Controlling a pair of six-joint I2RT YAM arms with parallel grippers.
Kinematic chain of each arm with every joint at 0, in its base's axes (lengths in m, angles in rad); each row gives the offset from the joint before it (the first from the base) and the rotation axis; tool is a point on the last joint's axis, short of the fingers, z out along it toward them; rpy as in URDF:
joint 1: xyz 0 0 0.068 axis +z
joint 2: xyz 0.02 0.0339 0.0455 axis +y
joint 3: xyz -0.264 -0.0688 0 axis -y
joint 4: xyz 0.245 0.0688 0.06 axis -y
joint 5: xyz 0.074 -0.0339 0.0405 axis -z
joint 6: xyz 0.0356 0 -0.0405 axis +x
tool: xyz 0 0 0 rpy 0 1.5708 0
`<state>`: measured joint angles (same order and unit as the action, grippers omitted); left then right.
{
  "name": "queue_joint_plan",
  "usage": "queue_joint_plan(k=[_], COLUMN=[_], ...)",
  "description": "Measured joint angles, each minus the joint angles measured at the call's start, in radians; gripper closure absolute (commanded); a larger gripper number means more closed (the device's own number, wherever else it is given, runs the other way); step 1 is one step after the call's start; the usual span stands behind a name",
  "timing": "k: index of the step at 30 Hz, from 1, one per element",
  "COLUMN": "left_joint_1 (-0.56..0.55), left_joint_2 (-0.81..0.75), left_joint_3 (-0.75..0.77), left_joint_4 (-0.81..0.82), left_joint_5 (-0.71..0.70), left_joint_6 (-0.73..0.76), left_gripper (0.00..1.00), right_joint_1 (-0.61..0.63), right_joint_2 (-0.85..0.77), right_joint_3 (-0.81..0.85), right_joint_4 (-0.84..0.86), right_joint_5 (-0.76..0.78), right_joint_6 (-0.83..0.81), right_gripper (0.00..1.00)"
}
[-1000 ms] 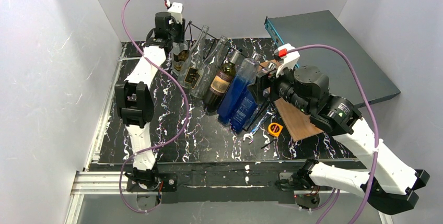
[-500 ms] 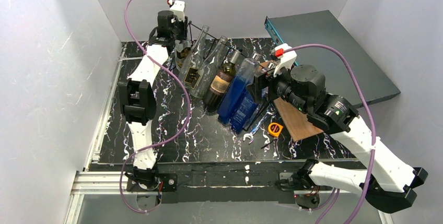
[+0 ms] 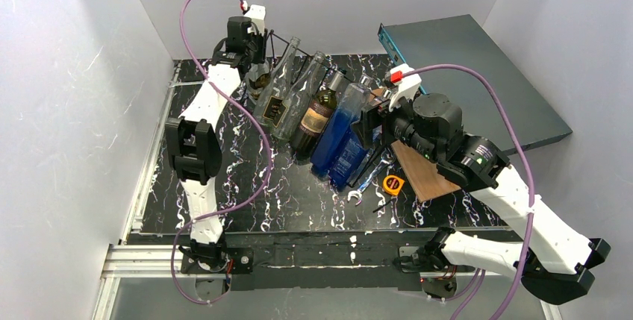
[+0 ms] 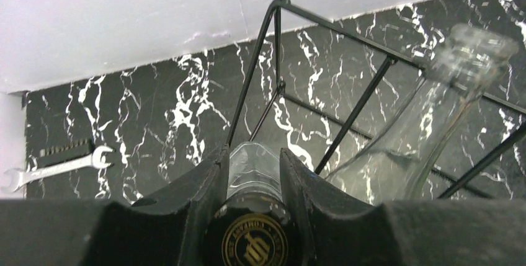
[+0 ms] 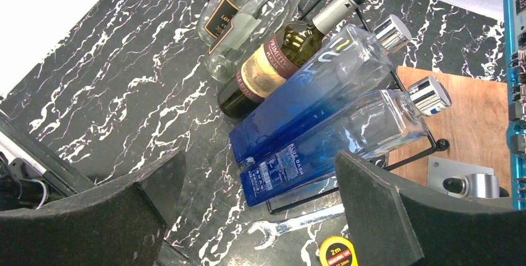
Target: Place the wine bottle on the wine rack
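Observation:
My left gripper [image 3: 250,50] is at the far left end of the black wire wine rack [image 3: 292,50]. In the left wrist view it [image 4: 253,154] is shut on the clear neck of a wine bottle [image 4: 254,170] with a gold emblem, right below the rack's end wires [image 4: 276,15]. The bottle's body [image 3: 259,81] leans at the rack's left end. Two clear bottles [image 3: 287,92], a dark wine bottle [image 3: 313,118] and two blue bottles [image 3: 340,133] lie on the rack. My right gripper [image 3: 371,122] is open and empty above the blue bottles [image 5: 322,123].
A wrench [image 3: 363,186], a yellow tape measure [image 3: 393,183] and a wooden board [image 3: 422,174] lie right of the rack. A large grey box [image 3: 478,74] stands at the back right. A small wrench [image 4: 56,168] lies by the left wall.
My left gripper has shifted slightly right toward the rack's end with the bottle in it. My right gripper has edged a little to the left.

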<state>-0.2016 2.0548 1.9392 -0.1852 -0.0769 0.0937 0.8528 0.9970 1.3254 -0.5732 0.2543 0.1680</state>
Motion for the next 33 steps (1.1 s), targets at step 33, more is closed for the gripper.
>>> queue_joint_plan(k=[33], left_joint_1=[-0.01], left_joint_2=[-0.028], left_joint_3=[0.136], left_joint_4=[-0.396], left_joint_5=[-0.14], left_joint_6=[0.024], left_gripper=[1.0], right_joint_1=[-0.001], right_joint_2=[-0.008], right_joint_3=[-0.03], right_joint_4=[0.028], right_joint_5=[-0.047], right_joint_6=[0.009], right_gripper=[0.01])
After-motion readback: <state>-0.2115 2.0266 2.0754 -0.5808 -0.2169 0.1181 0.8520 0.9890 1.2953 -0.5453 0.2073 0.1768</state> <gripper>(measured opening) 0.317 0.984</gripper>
